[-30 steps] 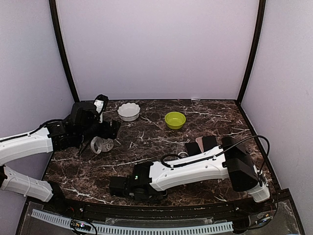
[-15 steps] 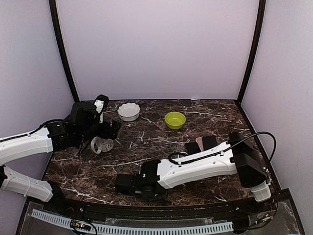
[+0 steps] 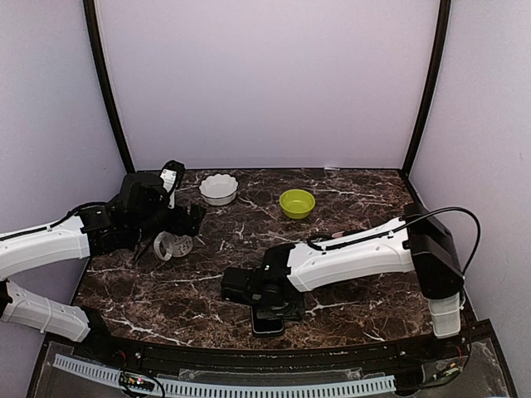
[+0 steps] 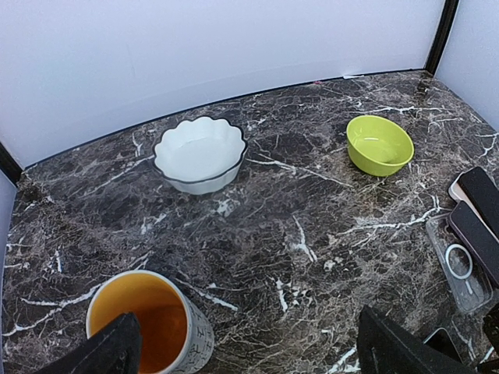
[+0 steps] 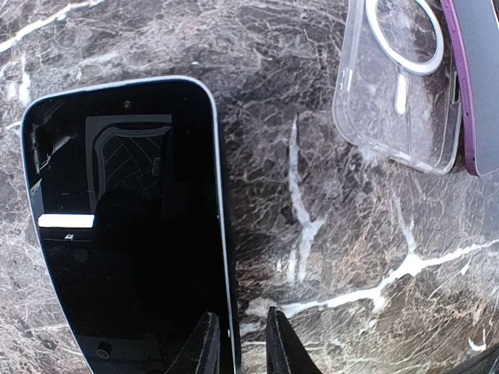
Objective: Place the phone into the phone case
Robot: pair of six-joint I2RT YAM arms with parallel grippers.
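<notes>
A black-screened phone (image 5: pixel 125 226) lies face up near the table's front edge (image 3: pixel 267 322). My right gripper (image 5: pixel 242 343) has its fingers close together over the phone's right edge, one finger (image 5: pixel 204 347) over the screen and the other just off it. In the top view the right gripper (image 3: pixel 264 305) sits right over the phone. The clear phone case (image 5: pixel 398 86) with a white ring lies empty, apart from the phone; it also shows in the left wrist view (image 4: pixel 460 265). My left gripper (image 4: pixel 257 358) is wide open and empty beside a mug (image 4: pixel 144 319).
A purple-edged phone (image 5: pixel 475 78) lies beside the clear case, with another dark phone (image 4: pixel 483 195) behind it. A white scalloped bowl (image 3: pixel 218 188) and a green bowl (image 3: pixel 297 202) stand at the back. The mug (image 3: pixel 172 245) stands at the left by my left gripper (image 3: pixel 187 222).
My right arm has swung to the right and back from the front edge, and the phone now shows under its gripper. The left arm has not moved.
</notes>
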